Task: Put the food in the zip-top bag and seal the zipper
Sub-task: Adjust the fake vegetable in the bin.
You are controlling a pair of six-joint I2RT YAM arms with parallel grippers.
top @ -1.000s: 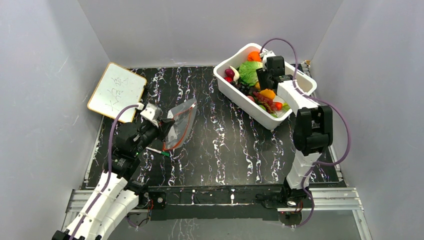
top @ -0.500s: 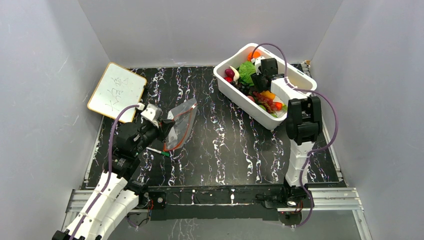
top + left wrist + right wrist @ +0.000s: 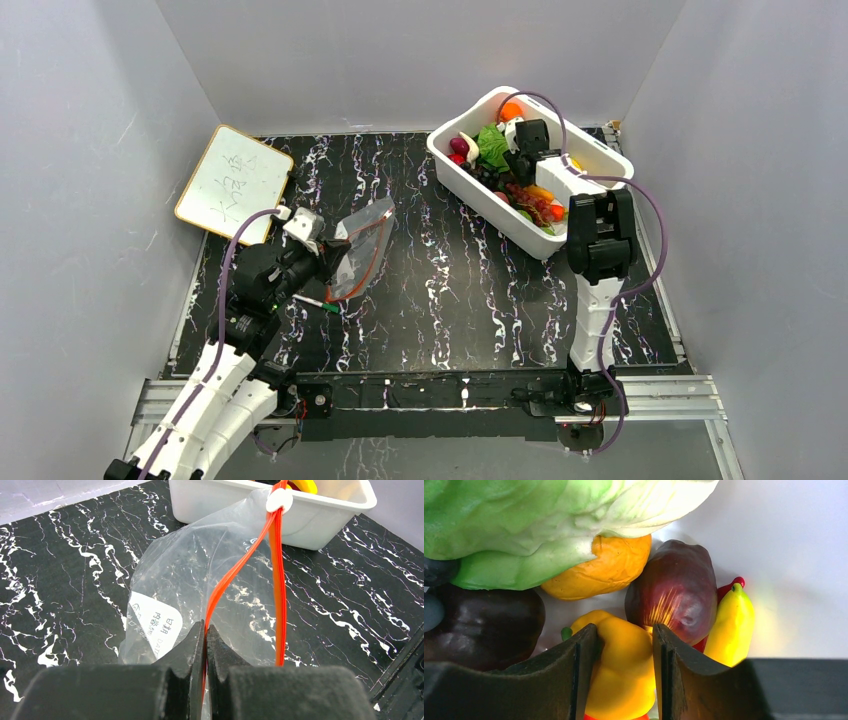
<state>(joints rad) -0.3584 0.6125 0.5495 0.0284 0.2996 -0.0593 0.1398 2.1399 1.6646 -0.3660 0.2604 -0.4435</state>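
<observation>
My left gripper [image 3: 205,627] is shut on the red-orange zipper [image 3: 240,565] of the clear zip-top bag [image 3: 362,245], holding its mouth up off the table. The white slider [image 3: 279,500] sits at the strip's far end. The food lies piled in the white tub [image 3: 470,185]. My right gripper [image 3: 625,635] reaches down into that tub, both fingers pressed against a yellow toy pepper [image 3: 624,670]. Around it lie a dark red piece [image 3: 674,592], a yellow banana [image 3: 731,625], an orange piece [image 3: 604,567] and a green lettuce [image 3: 539,520].
A whiteboard [image 3: 233,182] lies at the back left of the black marbled table. A green-and-white pen [image 3: 315,301] rests just in front of the bag. Grey walls close in both sides and the back.
The right arm has shifted left and lower inside the tub, and its jaws have narrowed onto the yellow pepper. The left arm and the bag have not moved.
</observation>
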